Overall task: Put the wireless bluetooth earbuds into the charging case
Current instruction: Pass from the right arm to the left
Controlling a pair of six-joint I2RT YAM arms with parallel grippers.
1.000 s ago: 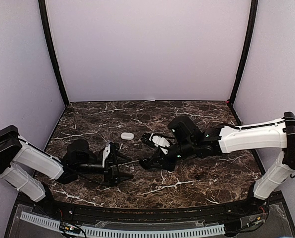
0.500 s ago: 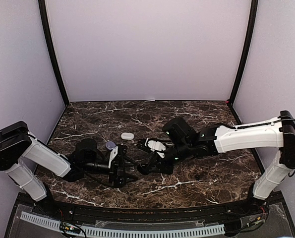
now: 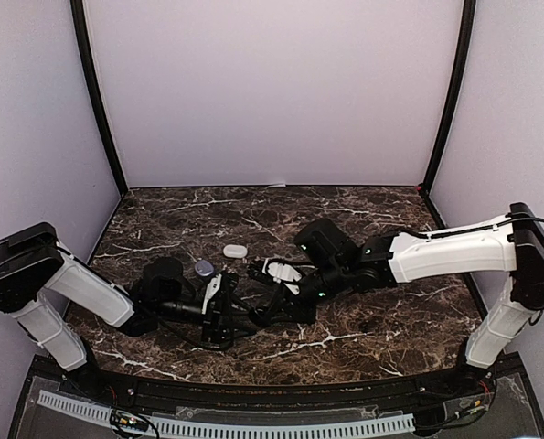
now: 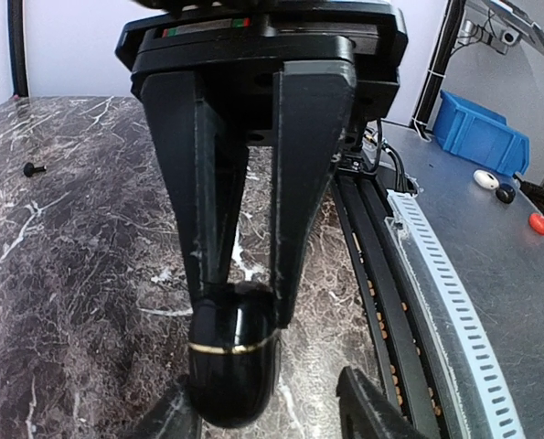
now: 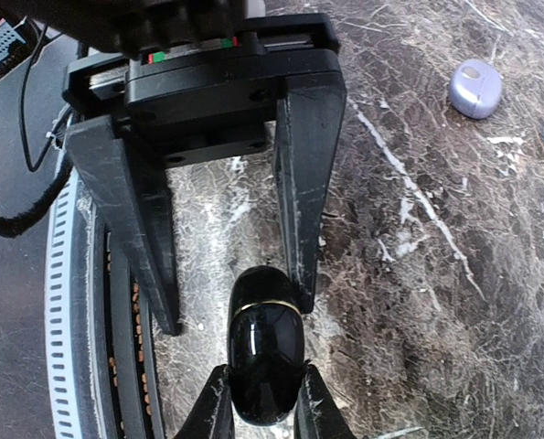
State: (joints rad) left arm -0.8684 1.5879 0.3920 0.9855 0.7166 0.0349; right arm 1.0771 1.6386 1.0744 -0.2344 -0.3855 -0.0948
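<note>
Low in the frame's centre, the right claw (image 5: 258, 407) is clenched on a glossy black charging case (image 5: 265, 357) above the marble counter (image 3: 381, 320), while the left claw (image 4: 235, 293) stands half-closed, one finger touching the case's other end.

White-shelled arms (image 3: 80, 291), black joints, scuffed black fingers (image 4: 299, 183)

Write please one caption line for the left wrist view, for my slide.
Left claw closing around one end of a glossy black charging case with a thin gold seam, above the marble table.
</note>
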